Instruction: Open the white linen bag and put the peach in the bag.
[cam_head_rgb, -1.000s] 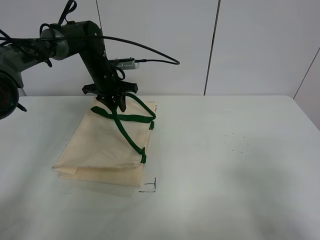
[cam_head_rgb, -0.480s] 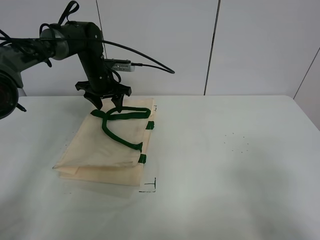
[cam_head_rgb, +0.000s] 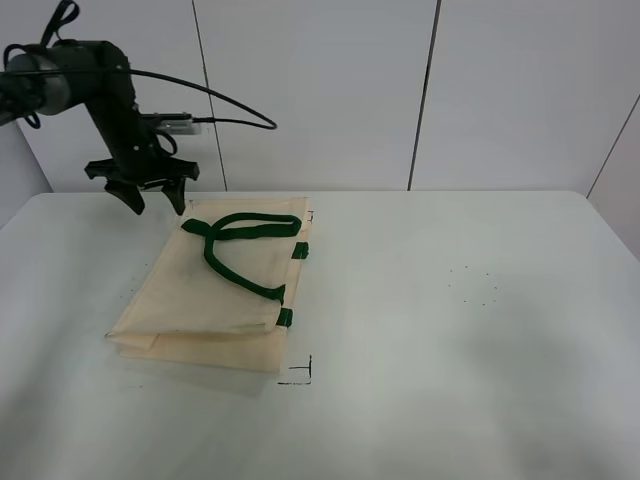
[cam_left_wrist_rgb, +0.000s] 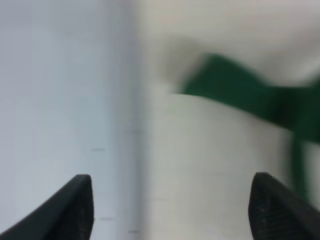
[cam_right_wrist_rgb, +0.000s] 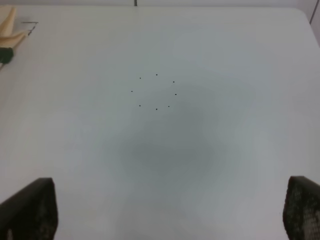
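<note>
The white linen bag (cam_head_rgb: 215, 290) lies flat on the table left of centre, its dark green strap handles (cam_head_rgb: 245, 250) resting loose on top. My left gripper (cam_head_rgb: 155, 203) is open and empty, hovering just beyond the bag's far left corner. In the blurred left wrist view its fingertips (cam_left_wrist_rgb: 75, 205) straddle the bag's edge (cam_left_wrist_rgb: 210, 165) and a green strap (cam_left_wrist_rgb: 240, 95). My right gripper (cam_right_wrist_rgb: 165, 212) is open and empty over bare table; it does not show in the exterior view. A corner of the bag (cam_right_wrist_rgb: 10, 32) shows in the right wrist view. The peach is out of view.
A ring of small dots (cam_head_rgb: 473, 285) marks the table right of centre, also in the right wrist view (cam_right_wrist_rgb: 156, 91). Black corner marks (cam_head_rgb: 300, 375) sit by the bag's near right corner. A white panelled wall (cam_head_rgb: 420, 90) stands behind the table.
My left gripper has let go of the green strap, which dropped flat onto the bag. The gripper has moved left and back, off the bag.
</note>
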